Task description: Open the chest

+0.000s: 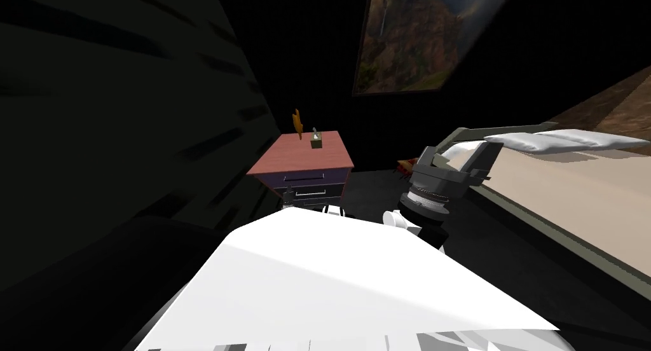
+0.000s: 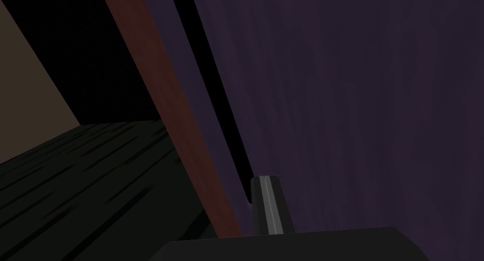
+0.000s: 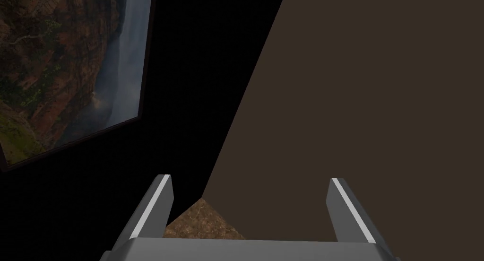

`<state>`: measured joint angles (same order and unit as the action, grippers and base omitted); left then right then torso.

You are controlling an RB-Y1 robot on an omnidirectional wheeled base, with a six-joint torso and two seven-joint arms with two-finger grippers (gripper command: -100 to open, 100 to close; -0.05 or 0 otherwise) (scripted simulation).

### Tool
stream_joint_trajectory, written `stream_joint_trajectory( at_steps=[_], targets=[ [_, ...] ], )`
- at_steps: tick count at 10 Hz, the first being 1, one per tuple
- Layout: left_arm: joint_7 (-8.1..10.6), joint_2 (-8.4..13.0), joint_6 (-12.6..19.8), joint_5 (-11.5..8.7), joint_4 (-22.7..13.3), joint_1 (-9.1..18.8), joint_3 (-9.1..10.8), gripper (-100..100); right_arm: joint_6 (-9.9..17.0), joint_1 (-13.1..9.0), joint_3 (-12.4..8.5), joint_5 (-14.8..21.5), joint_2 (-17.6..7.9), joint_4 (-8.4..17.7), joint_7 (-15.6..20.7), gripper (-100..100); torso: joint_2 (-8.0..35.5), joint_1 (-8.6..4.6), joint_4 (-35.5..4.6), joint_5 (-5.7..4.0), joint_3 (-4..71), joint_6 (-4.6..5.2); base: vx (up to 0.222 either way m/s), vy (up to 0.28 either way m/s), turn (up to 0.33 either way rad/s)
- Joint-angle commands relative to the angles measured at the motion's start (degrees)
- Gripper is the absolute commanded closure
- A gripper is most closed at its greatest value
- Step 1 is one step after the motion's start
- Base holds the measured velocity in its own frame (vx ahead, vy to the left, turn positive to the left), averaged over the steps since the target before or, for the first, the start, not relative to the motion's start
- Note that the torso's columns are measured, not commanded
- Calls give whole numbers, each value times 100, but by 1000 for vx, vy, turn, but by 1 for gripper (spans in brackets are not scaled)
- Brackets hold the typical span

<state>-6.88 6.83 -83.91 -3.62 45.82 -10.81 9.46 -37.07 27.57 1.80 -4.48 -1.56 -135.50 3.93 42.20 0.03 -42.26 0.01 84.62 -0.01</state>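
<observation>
Claw [image 2: 265, 179] closed at chest [image 2: 354, 107] front

Right gripper [image 3: 250, 182] aloft, fingers apart (left gripper [image 2: 266, 181]: fingers together)

Tiny items [image 1: 316, 140] atop chest [image 1: 289, 163], unidentifiable

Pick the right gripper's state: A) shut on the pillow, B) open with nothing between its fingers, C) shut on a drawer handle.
B: the right gripper shows its two fingers standing wide apart, with nothing held between them.
</observation>
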Motion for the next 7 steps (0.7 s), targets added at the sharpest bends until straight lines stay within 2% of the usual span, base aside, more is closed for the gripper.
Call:
stream_joint_trajectory(
  at_steps=[1, 2, 3, 4, 5, 6, 7],
  targets=[
    [-98, -185, -125, 181, 121, -159, -405, 100, 0, -1, 1, 0, 0, 0, 0, 0, 10, -5, -3, -1, -6, 5, 71, 63, 285],
    [-98, -185, -125, 181, 121, -159, -409, 100, 0, -1, 0, 0, 0, 0, 0, 0, 16, -4, -4, -1, -10, 0, 71, 41, 145],
    [-164, -315, -165, 298, 268, -286, -642, 100, 0, -2, 1, 0, 0, 0, 0, 0, 16, -11, -5, -2, -10, 5, 90, 62, 240],
    [-230, -445, -205, 415, 414, -413, -811, 100, 0, -1, 0, 0, 0, 0, 0, 0, 8, -1, -2, -1, -5, 0, 123, 94, 426],
    [-230, -445, -205, 415, 414, -413, -875, 100, 0, 0, 0, 0, 0, 0, 0, 0, -4, 9, 1, 3, 2, -1, 104, 42, 206],
    [-297, -575, -245, 532, 561, -540, -1089, 100, 0, -1, 1, 0, 0, 0, 0, 0, 4, -9, -1, -1, -2, 5, 102, 42, 307],
    [-248, -497, -235, 468, 495, -494, -969, 100, 0, -1, 0, 0, 0, 0, 0, 0, 11, -9, -3, -3, -6, -1, 51, 20, 72]
  ],
)
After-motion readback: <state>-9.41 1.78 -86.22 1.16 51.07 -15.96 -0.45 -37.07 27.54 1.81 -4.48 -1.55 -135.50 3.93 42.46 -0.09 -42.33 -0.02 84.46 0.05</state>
